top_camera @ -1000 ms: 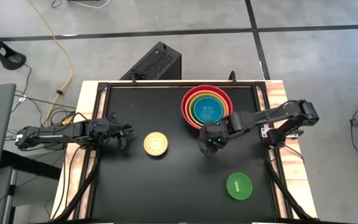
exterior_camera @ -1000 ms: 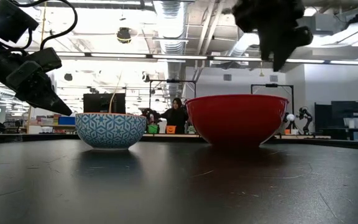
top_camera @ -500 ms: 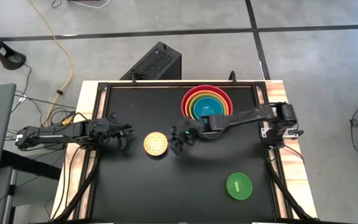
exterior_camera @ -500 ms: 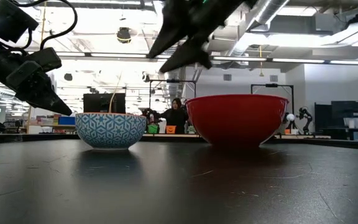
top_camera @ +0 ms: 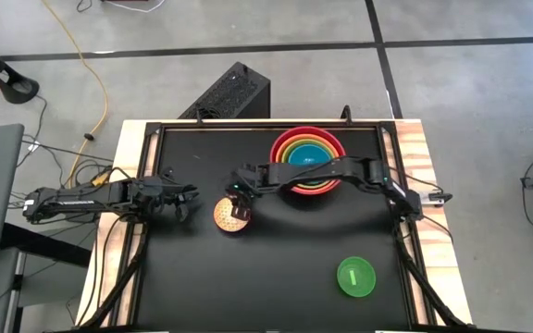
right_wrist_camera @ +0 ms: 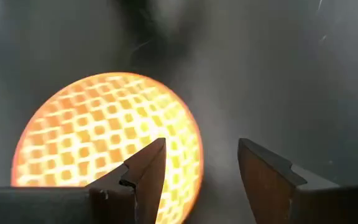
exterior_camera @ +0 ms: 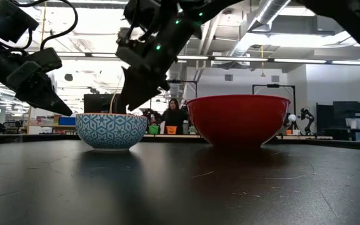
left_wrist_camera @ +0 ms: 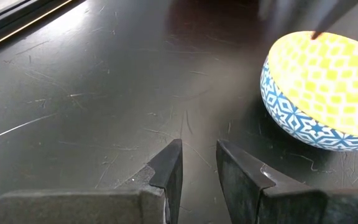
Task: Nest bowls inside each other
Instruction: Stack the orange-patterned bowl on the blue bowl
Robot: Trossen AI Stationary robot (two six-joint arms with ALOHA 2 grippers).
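Note:
The small yellow-speckled bowl (top_camera: 230, 215), blue-patterned outside (exterior_camera: 111, 131), stands upright on the black table left of centre. My right gripper (top_camera: 244, 205) hangs open just above its right rim. In the right wrist view one finger (right_wrist_camera: 143, 171) stands over the bowl's inside (right_wrist_camera: 98, 130) and the other over the bare table. The red bowl (top_camera: 306, 159) at the far middle holds the orange, lime green and blue bowls nested. A bright green bowl (top_camera: 356, 277) sits near the front right. My left gripper (top_camera: 181, 196) waits at the left, its fingers a narrow gap apart (left_wrist_camera: 199, 168).
A black box (top_camera: 231, 92) stands on the floor beyond the table's far edge, with a yellow cable (top_camera: 91, 83) at the left. The table has raised rails along its left and right sides (top_camera: 402, 231). A person (exterior_camera: 177, 115) sits far back in the room.
My right gripper has swung from beside the red stack toward the table's left, rolling at the wrist and sinking, until it hangs over the yellow bowl's rim. Its fingers have stayed open. No bowl has moved.

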